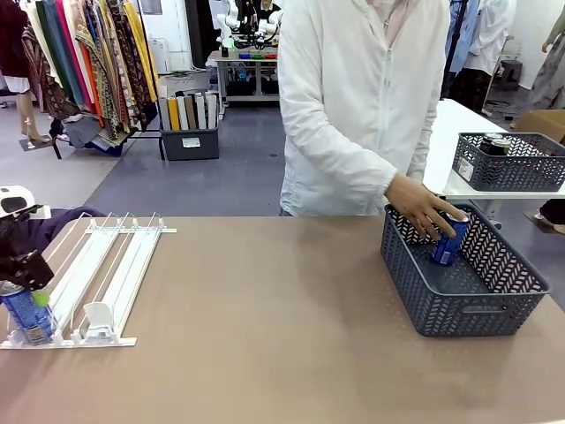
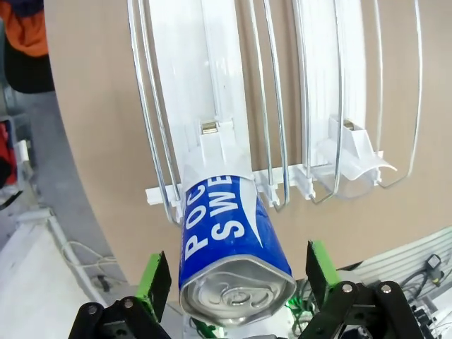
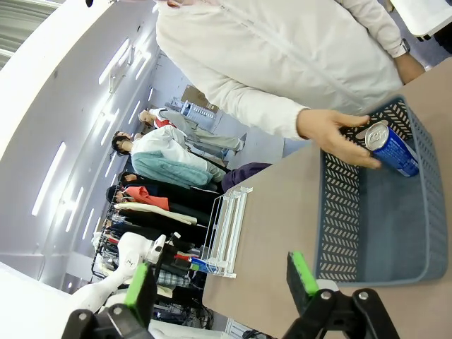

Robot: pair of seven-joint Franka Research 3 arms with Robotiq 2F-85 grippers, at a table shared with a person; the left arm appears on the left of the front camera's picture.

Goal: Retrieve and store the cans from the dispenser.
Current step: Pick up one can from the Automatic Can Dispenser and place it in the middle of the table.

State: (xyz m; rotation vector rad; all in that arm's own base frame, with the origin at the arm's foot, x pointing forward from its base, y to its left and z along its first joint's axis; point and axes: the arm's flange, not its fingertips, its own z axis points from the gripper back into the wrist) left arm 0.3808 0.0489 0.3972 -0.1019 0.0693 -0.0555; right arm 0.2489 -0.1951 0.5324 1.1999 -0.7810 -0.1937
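Two blue cans are out on the desk [image 1: 265,344]. One can [image 2: 233,247] sits at the front stop of the single white dispenser [image 1: 93,278], which lies along the desk's left edge near the robot's front corner. The other can [image 1: 450,240] is upright inside the dark grey basket [image 1: 459,305] near the desk's right edge, close to the basket's far wall. A second grey basket [image 1: 510,168] stands on a white table beyond. Two white pusher paddles show in the dispenser from the left wrist view: one [image 2: 215,134] just behind the can, and one [image 2: 353,145] in a neighbouring lane with nothing in front of it.

The left gripper [image 2: 236,275] is down at the dispenser's front end. Its claw is spread and straddles the can's silver top, with a green pad on each side and a slim gap at each, so it is not pinching. The right gripper [image 3: 219,279] hangs off the desk's near edge with its claw spread wide and nothing between the pads, pointing toward the basket. The person stands at the far edge and reaches one hand [image 1: 425,210] down into the basket, fingers wrapped over the top of the can there.
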